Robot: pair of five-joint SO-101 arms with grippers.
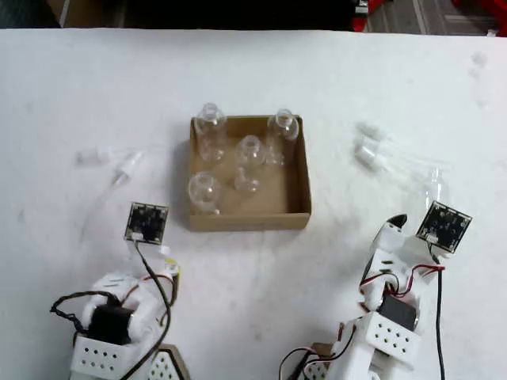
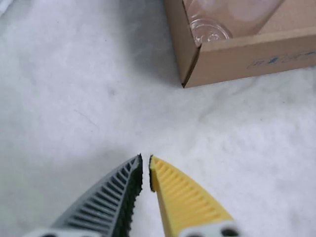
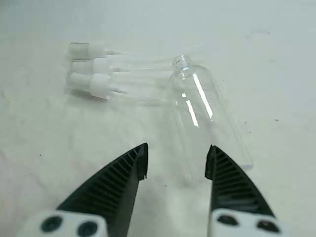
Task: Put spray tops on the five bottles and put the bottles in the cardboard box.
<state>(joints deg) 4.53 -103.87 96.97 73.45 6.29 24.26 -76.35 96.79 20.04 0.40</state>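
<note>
One bare bottle lies on the bench beside three spray tops, my right claw open just short of it. Four bottles sit in the cardboard box, seemingly all untopped. My left claw is closed and empty.

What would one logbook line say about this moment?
left gripper shut, near cardboard box | right gripper open, facing lying bottle | four bottles in box, no tops on | spray tops loose beside lying bottle
</note>
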